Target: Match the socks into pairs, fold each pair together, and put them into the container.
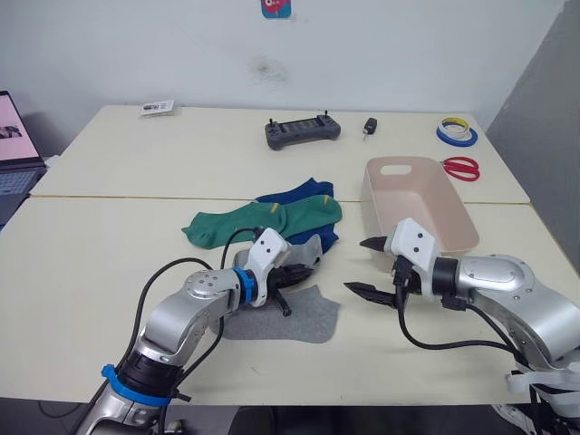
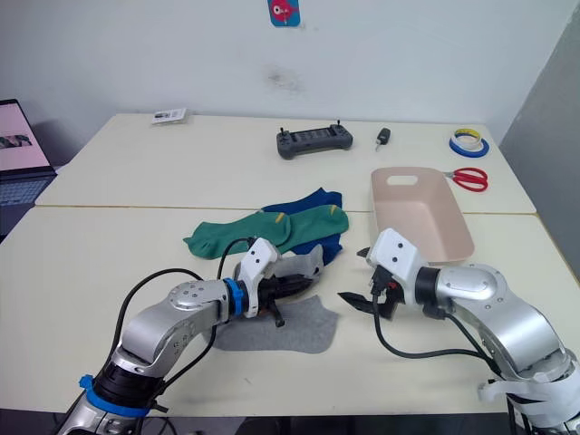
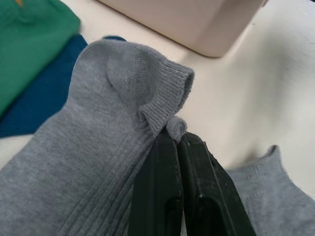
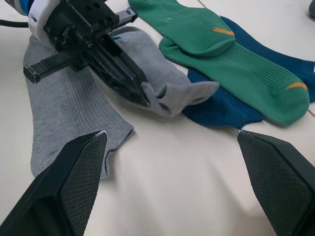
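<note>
left tool (image 1: 306, 269) pinches a grey sock (image 4: 170, 83); no writing seems legible.

No text, brand or number can be read anywhere. The small card (image 1: 157, 108) on the far bench and the wall sticker (image 1: 275, 8) carry markings too small to read.

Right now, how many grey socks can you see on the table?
2. One grey sock is pinched by its cuff in the left gripper; the other grey sock lies flat beneath that gripper.
</note>
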Robot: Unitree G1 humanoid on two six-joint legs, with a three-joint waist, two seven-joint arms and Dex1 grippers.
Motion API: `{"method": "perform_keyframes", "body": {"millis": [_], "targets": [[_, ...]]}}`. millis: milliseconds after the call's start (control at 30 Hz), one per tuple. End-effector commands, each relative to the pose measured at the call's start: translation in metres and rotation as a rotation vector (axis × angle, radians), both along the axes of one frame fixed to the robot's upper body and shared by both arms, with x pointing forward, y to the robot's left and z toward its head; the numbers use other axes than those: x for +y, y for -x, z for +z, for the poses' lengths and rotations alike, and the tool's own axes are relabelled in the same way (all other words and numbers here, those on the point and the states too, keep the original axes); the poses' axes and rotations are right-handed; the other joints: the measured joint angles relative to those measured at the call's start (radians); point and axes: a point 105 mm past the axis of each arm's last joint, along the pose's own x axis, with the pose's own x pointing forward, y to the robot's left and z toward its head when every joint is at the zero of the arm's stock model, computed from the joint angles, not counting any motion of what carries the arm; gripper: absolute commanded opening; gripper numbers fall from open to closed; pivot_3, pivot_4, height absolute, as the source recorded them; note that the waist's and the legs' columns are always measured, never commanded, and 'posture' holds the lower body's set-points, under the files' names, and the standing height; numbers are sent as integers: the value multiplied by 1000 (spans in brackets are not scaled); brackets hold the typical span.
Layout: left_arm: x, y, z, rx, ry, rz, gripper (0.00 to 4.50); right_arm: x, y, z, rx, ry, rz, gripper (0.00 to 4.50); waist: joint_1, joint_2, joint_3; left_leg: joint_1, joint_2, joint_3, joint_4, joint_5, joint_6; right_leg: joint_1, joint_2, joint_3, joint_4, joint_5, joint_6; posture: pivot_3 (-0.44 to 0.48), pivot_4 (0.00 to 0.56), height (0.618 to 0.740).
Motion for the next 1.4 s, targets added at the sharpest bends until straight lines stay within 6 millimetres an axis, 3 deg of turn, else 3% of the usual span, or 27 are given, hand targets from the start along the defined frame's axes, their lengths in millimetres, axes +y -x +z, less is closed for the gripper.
{"method": "perform_keyframes", "body": {"millis": [33,233,367,500,667,933,1333,1400], "targets": [[1,5,16,-48,15,-38,1290,-1,3,10,-54,-1,4,4500,1,0,0,0,0,0,0,0,0,0,0,0,0,0,0,0,150,740],[18,13,37,-84,13,-105,3116,-3,5,7,-49,6,6,4500,1,0,0,0,0,0,0,0,0,0,0,0,0,0,0,0,150,740],[45,10,59,-167,28,-82,4389,-4,6,7,-64,11,18,4500,1,1,0,0,0,0,0,0,0,0,0,0,0,0,0,0,150,740],[85,0,71,-349,-41,-39,4451,-1,8,7,-117,20,53,4500,1,1,0,0,0,0,0,0,0,0,0,0,-1,0,0,0,150,740],[126,0,51,-388,-206,-71,4451,4,-4,-10,-325,209,133,4500,0,2,1,1,0,1,-1,0,0,0,0,0,-1,0,0,0,150,740],[119,16,47,-340,-180,-193,4451,18,-27,-31,-508,395,282,4500,1,2,1,0,0,2,0,0,0,-1,-1,0,-1,0,0,0,150,740],[124,16,50,-335,-225,-215,4451,43,-40,-51,-607,441,403,4500,0,2,1,1,1,1,0,0,0,-1,0,0,1,0,0,0,150,740],[124,16,50,-333,-230,-223,4500,46,-40,-51,-609,435,411,4126,0,2,1,1,1,1,0,0,0,-1,0,0,1,0,0,0,150,740]]}}
